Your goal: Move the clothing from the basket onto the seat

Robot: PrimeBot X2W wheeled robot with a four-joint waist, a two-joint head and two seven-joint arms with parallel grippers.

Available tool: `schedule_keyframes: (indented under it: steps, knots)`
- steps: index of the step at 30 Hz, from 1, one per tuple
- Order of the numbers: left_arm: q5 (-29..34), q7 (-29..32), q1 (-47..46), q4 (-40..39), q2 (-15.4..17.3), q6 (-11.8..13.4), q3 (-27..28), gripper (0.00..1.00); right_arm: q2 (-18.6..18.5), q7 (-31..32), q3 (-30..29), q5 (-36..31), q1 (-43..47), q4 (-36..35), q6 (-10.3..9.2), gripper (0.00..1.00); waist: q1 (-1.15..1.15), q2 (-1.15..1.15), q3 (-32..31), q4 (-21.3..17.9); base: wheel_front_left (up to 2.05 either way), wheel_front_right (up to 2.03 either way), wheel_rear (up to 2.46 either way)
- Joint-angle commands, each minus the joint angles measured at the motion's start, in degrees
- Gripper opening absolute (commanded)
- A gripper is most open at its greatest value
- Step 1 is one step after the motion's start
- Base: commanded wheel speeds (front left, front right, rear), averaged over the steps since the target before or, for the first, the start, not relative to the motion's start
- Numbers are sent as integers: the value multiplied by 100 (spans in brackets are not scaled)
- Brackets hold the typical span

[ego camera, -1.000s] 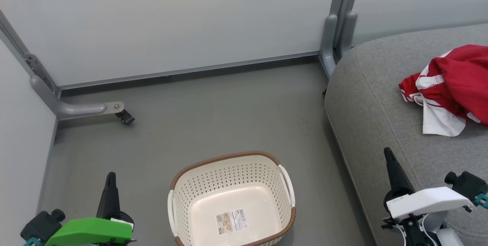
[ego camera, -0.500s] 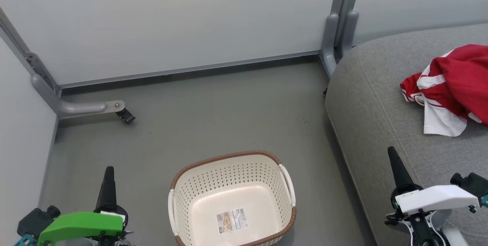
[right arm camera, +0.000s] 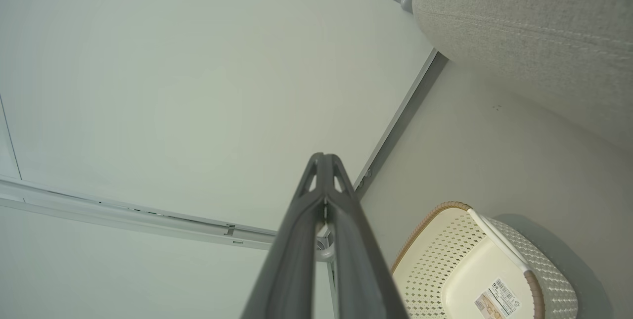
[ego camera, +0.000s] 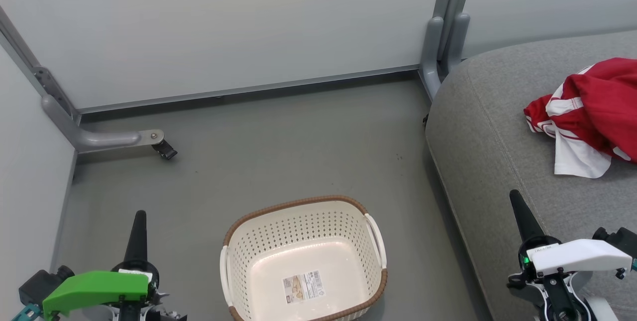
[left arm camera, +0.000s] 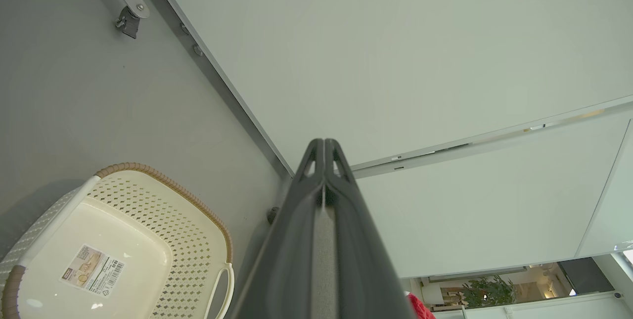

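Head view: I'm looking down at the grey floor (ego camera: 278, 137), with the basket low in the middle, the seat on my right and a gripper in each bottom corner.
Left gripper (ego camera: 138, 221): it's at lower left with its fingers pressed together into one dark spike and nothing between them. In the left wrist view they meet along a thin seam.
Right gripper (ego camera: 517, 204): it's at lower right, over the front edge of the seat. Its fingers are closed tight too and grip nothing, and the right wrist view shows the same thin seam.
Clothing (ego camera: 594, 107): a crumpled red heap with white trim lies on top of the seat at the far right, partly cut by the picture's edge. I can't tell one garment from another in it.
Clothing to right gripper: the heap is above and to the right of my fingertip and apart from it, with bare grey fabric between.
Clothing to left gripper: the two are well apart, with the basket and the floor lying between.
Basket (ego camera: 298, 226): it's cream and perforated with a brown rim, and stands on the floor between my two grippers. Its label sticker (ego camera: 301, 286) is in plain sight on its floor.
Seat (ego camera: 487, 127): this is a big grey cushion with a rounded edge and a stitched seam. It's just right of the basket, with a strip of floor between.
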Motion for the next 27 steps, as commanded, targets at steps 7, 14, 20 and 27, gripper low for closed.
schedule_keyframes:
  steps: [7, 14, 20, 27]
  knots:
    - [-444, 112, -202, 23, 48, -67, 70, 0, -27, 118, -86, 432, -131, 19, -2, 0, 0, 0, 9, 9, 0, 0, 0]
    - [-761, 199, -261, 55, 46, -103, 115, 0, -23, 210, -139, 753, -151, 49, -3, 0, 0, 0, 17, 18, 0, 0, 0]
    - [-1017, 274, -304, 87, 44, -119, 153, 0, -20, 285, -185, 1011, -156, 72, -3, 0, 0, 0, 24, 25, 0, 0, 0]
    - [-1295, 356, -363, 122, 42, -152, 190, 0, -13, 362, -236, 1294, -178, 101, -3, 0, 0, 0, 32, 33, 0, 0, 0]
